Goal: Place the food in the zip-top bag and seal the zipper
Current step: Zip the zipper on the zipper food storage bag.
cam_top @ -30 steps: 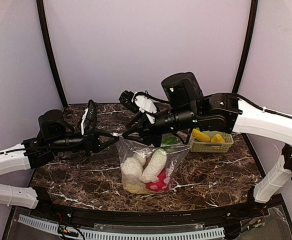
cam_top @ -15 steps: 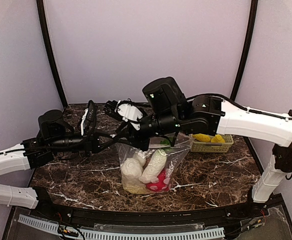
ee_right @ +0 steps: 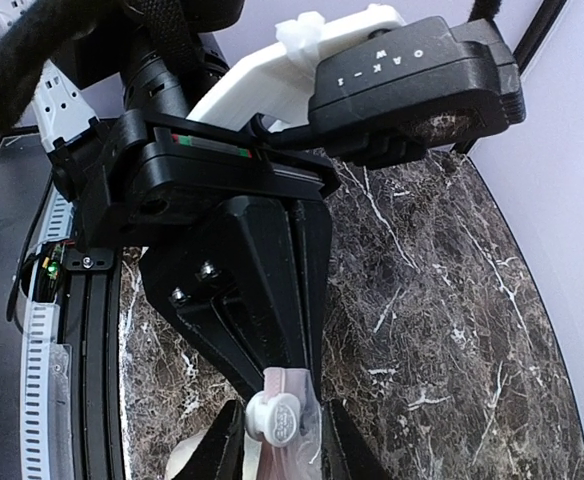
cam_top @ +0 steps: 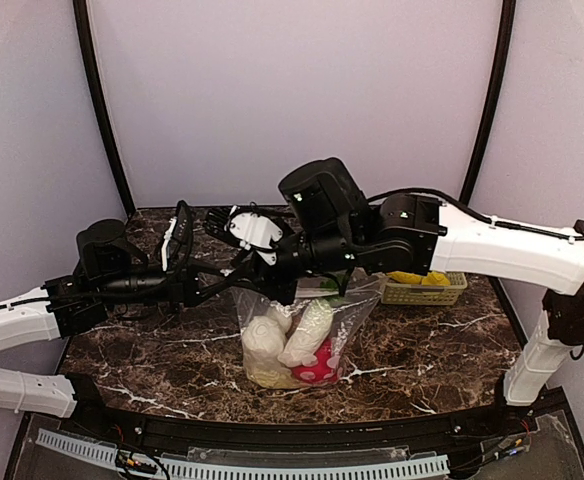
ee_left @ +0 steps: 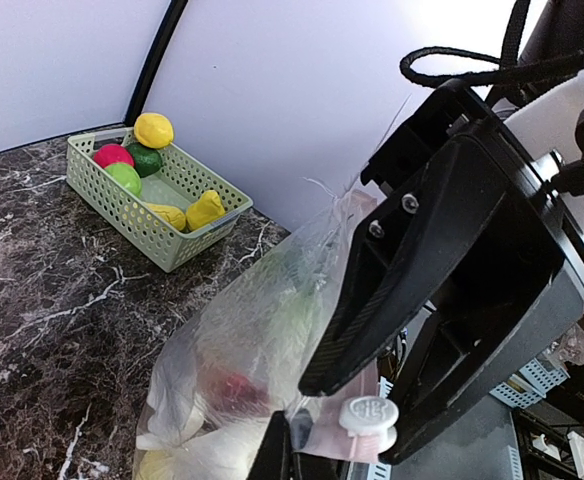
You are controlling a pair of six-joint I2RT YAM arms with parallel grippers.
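The zip-top bag hangs upright over the table, with a pale lumpy piece, a white radish, a red spotted piece and a cabbage inside. My left gripper is shut on the pink-white zipper strip's left end. My right gripper sits right against it, jaws closed around the white slider tab, which also shows in the left wrist view. The bag sags below both grippers.
A light green mesh basket stands at the back right of the marble table, holding yellow, red and green toy foods. The right arm reaches across above the bag. The table's black rim runs along the front.
My right gripper has slid left along the bag's top edge with the slider, ending close against my left gripper. The left gripper and the bag's contents have stayed put.
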